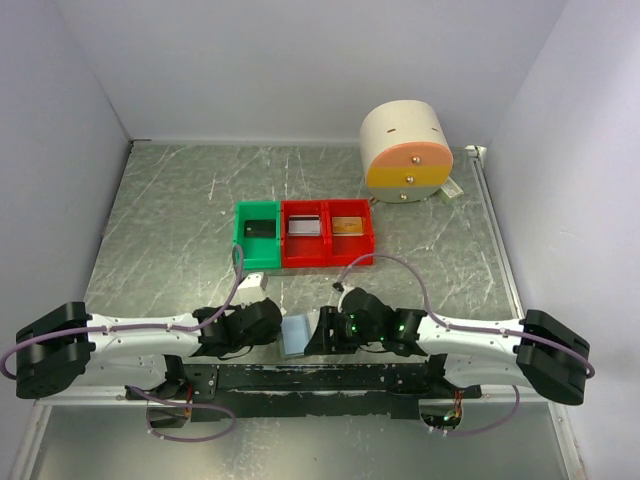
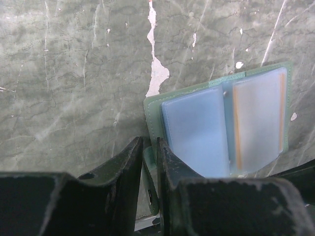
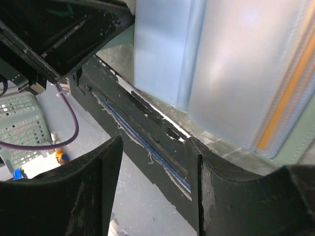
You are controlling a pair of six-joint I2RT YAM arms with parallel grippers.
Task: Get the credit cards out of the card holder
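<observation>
Pinching card holder (image 2: 197,132): left gripper (image 2: 147,146) | right gripper (image 3: 157,150) spread | marbled table (image 2: 74,73), white walls (image 1: 300,60)

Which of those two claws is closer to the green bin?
Left. The left gripper sits on the near side of the green bin, almost in line with it; the right gripper is farther right, beyond the card holder.

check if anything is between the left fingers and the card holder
Nothing visible does. The left fingers stand close together on either side of the green near corner of the card holder, which seems to be pinched between them. Only the table and the right gripper show beside it.
</observation>
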